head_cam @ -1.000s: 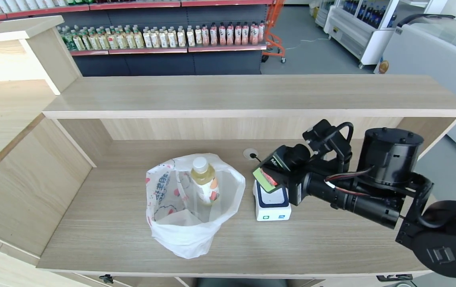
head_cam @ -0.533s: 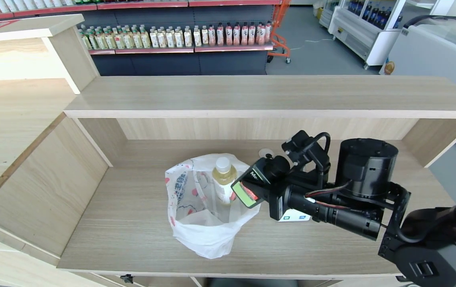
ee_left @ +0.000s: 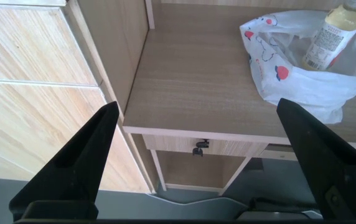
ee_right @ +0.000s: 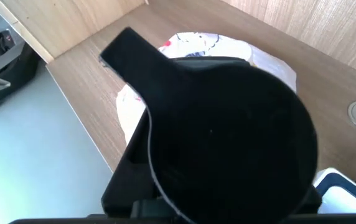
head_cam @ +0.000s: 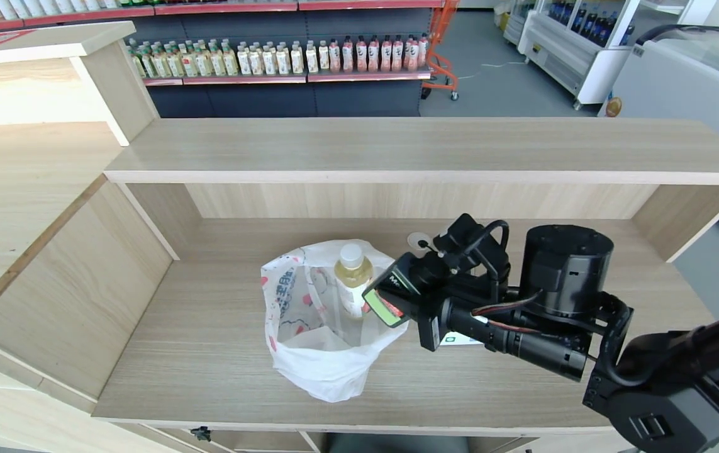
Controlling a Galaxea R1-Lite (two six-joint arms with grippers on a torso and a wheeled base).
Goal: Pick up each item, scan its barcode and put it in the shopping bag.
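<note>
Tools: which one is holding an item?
The right tool, shut on a green-and-red item by the shopping bag's rim; the left tool is open and empty.

Right arm (head_cam: 523,343): matte black all over. Fat round joint drum (head_cam: 563,264) with a flat top and small screws ringed near its edge. A slim black tube runs below it, stepped collar at the far end. Red and pale wires (head_cam: 507,309) come out by the drum and follow the tube. Black cable (head_cam: 491,228) loops over the boxy wrist block. White letters (head_cam: 402,283) on the block's angled face, pale sticker on its side. Chunky rounded housing (head_cam: 661,415) nearest the camera, embossed square logo. Left gripper (ee_left: 196,104): two flat black fingers (ee_left: 72,174), wedge-shaped, tapering to blunt tips, plain surfaces.
</note>
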